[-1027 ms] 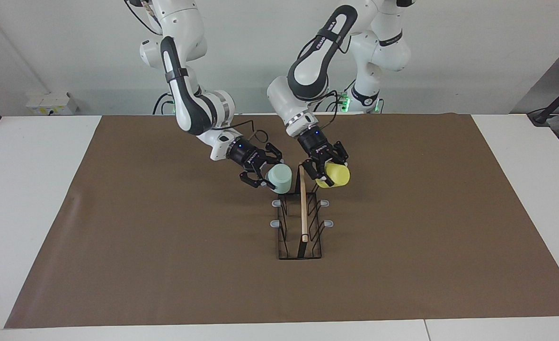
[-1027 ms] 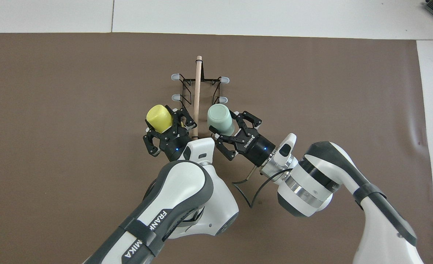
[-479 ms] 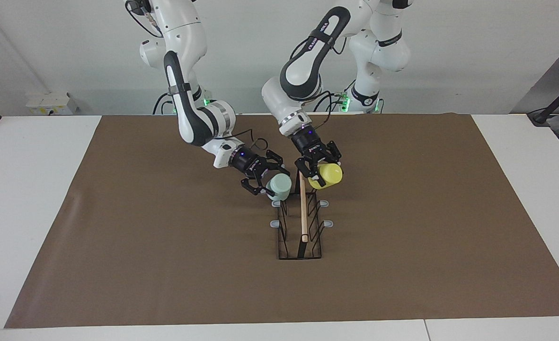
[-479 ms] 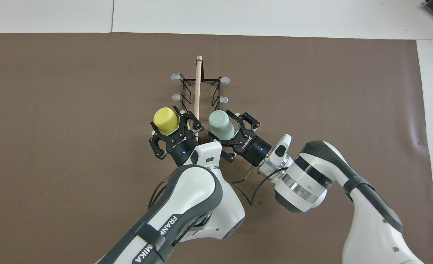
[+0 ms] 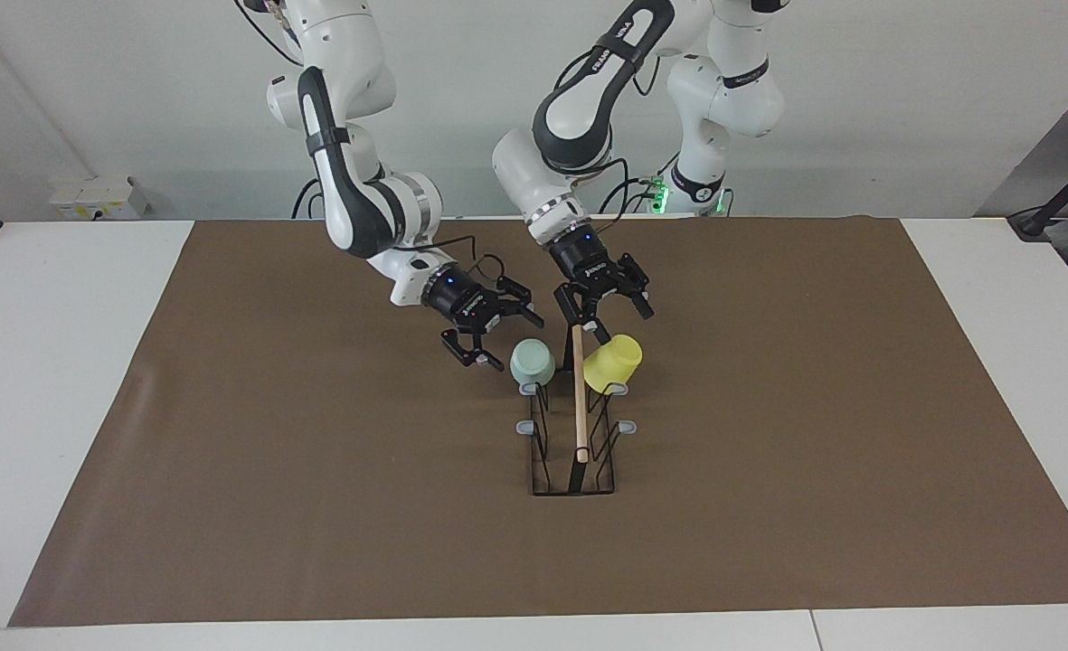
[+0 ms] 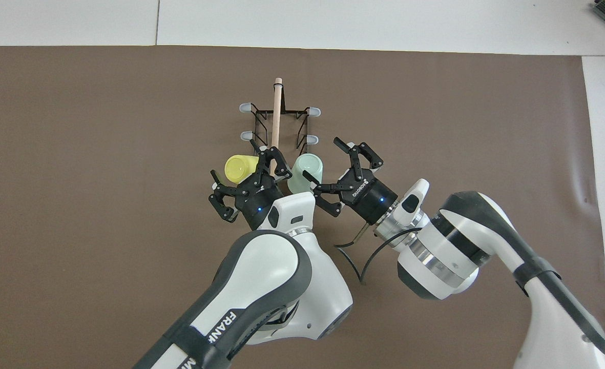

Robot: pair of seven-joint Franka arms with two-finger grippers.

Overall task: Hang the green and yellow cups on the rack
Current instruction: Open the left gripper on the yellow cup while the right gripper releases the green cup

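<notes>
Both cups hang on the rack (image 5: 577, 425): green cup (image 5: 532, 362) just below your right gripper (image 5: 488, 333), yellow cup (image 5: 613, 363) below your left gripper (image 5: 608, 314); both jaws spread, empty.

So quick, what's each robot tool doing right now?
Left tool: open, holding nothing, by the yellow cup.
Right tool: open, holding nothing, by the green cup.

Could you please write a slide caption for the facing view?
Green cup and yellow cup hang on the rack; both grippers open above.
</notes>
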